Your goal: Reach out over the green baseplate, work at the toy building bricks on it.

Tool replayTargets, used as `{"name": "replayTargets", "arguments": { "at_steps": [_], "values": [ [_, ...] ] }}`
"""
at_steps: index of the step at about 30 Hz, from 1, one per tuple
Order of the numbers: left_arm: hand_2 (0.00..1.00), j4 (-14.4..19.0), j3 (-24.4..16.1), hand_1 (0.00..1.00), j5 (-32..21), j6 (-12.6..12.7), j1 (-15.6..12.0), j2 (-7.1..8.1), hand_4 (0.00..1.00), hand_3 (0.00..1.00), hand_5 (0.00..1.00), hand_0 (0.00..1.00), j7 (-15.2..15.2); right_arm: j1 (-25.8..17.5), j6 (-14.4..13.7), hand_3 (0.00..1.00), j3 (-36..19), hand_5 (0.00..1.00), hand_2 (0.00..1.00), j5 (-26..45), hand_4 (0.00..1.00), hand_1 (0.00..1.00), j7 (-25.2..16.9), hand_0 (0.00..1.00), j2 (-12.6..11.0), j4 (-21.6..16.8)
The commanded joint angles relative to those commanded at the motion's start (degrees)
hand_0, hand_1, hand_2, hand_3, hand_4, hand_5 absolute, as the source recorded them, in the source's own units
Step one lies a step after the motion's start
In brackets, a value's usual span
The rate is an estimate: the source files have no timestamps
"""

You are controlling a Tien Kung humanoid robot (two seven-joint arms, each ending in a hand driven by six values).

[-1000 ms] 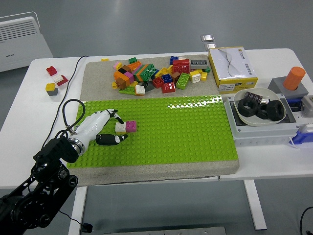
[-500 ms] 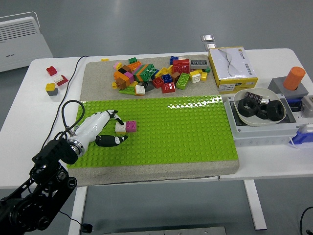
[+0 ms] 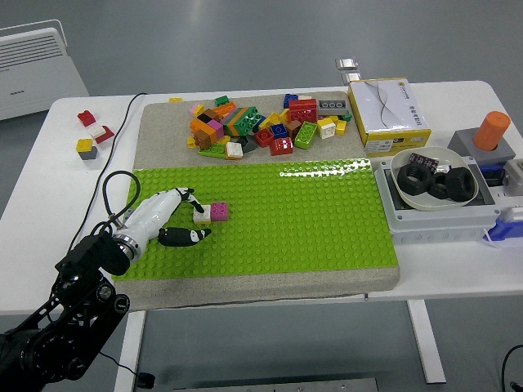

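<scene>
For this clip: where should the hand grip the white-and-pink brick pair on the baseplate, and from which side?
Pinch the white-and-pink brick pair across its near and far side walls, coming from the left, where the left hand already sits. It stands low and upright on the green baseplate, with open space around it.

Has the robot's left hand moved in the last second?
Yes, slightly. The left hand has drawn back toward the green baseplate's left edge, and the white and pink bricks at its fingertips barely shifted.

White worktop on a grey floor

The smooth white rectangular worktop (image 3: 49, 175) stands over plain grey flooring (image 3: 204, 41), a white slatted appliance (image 3: 37, 65) behind it.
</scene>
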State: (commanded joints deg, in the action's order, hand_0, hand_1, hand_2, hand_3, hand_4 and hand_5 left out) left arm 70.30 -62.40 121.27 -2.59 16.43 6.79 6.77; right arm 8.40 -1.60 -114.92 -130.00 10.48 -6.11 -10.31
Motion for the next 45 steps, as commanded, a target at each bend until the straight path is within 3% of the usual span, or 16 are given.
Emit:
{"name": "replayTargets", "arguments": {
  "at_steps": [22,45],
  "values": [
    [0.914,-0.8,-0.7,0.937,0.7,0.6,1.0,-1.19,0.821,0.613,0.342,0.988,-0.4,0.1,-0.2,0.731,0.7,0.973,0.724,0.0,0.759,0.664,0.1,0.672,0.1,0.0],
    [0.911,-0.2,-0.8,0.935,0.8,0.5,0.5,-0.76,0.815,0.609,0.336,0.985,-0.4,0.0,-0.1,0.728,0.4,0.971,0.724,0.0,0.758,0.664,0.1,0.671,0.1,0.0]
  ]
}}
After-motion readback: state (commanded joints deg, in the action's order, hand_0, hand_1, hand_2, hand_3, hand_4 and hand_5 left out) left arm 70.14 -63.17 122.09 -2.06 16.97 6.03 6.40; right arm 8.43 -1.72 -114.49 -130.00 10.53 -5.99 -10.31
